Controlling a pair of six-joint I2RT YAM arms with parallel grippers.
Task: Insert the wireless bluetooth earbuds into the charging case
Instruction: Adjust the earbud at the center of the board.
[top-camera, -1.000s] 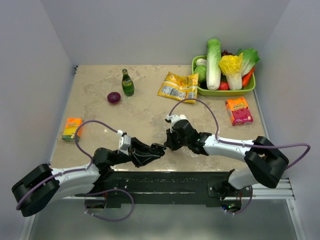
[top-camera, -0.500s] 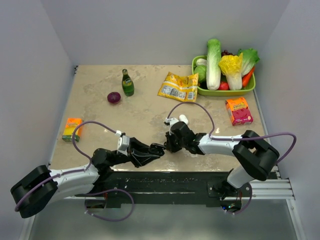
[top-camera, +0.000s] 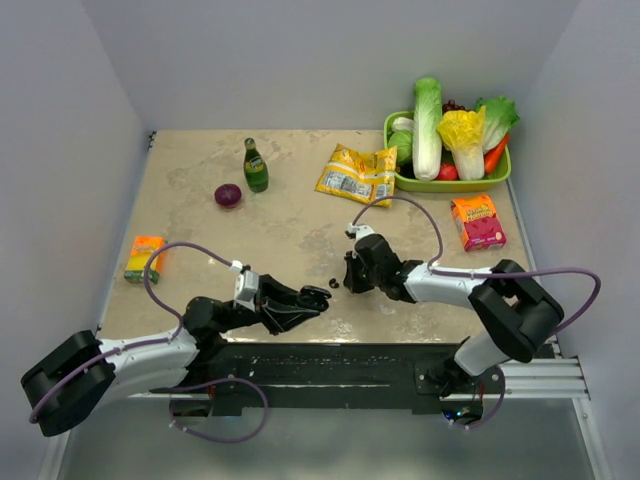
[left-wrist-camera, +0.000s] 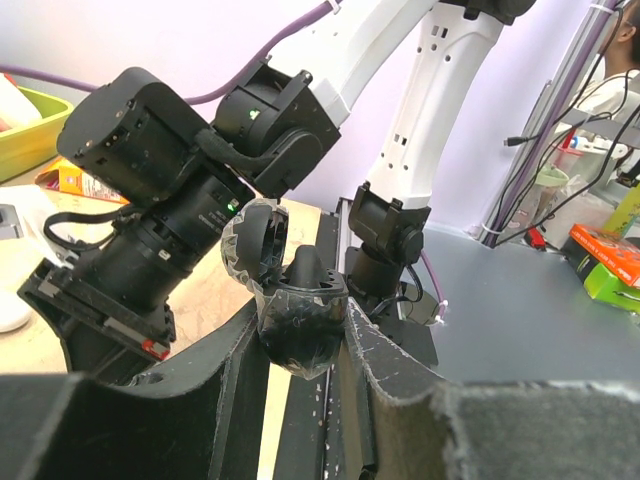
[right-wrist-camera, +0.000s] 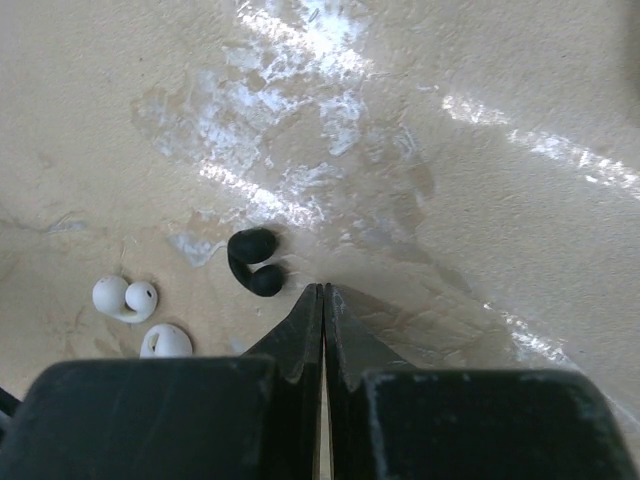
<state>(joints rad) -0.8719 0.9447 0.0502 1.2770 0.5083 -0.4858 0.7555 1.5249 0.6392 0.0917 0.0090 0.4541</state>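
Holding open charging case (left-wrist-camera: 297, 305), left pincer (left-wrist-camera: 301, 338)

Left of the right gripper (right-wrist-camera: 323, 295), two small white plastic earbuds (right-wrist-camera: 125, 297) look glossy; a small black earbud (right-wrist-camera: 255, 262) ahead shines less. The beige stone-like tabletop (right-wrist-camera: 470, 180) is polished. Between the left gripper's (left-wrist-camera: 300, 345) matt fingers (left-wrist-camera: 390, 380), an open black plastic case (left-wrist-camera: 292, 295) is glossy.

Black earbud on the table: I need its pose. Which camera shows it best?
Right wrist: the black earbud lies large, unblocked, ahead of the right claw. Top external shows only a dark speck; left wrist does not show it.
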